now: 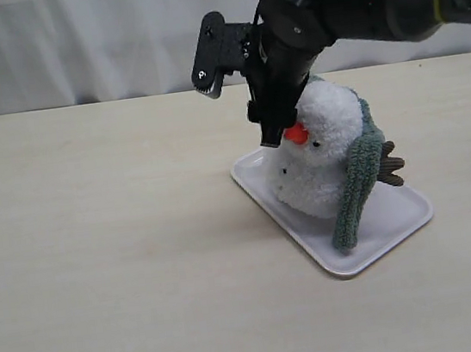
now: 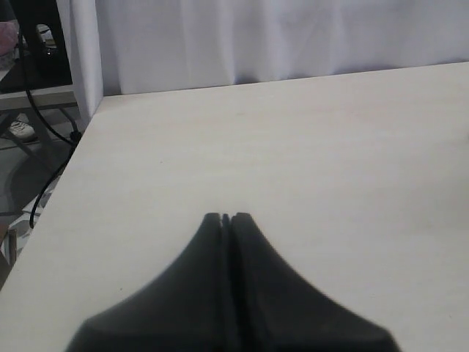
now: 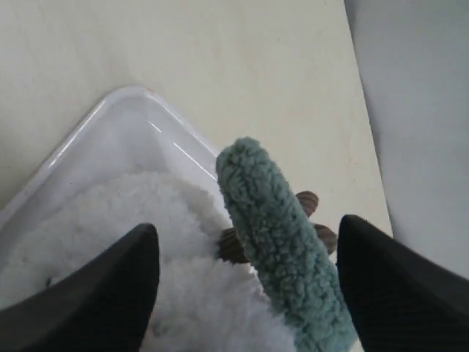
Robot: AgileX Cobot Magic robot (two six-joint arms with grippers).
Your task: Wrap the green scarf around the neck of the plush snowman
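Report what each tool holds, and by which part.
Nothing is held. The left tool is shut empty. The right tool is open above the green scarf, which lies loose on the plush snowman.

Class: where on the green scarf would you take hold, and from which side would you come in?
Probably the loose lower end of the scarf, where it hangs down the snowman's side to the tray. Come from the outer side, away from the plush, pinching across the narrow strip: there it hangs free.
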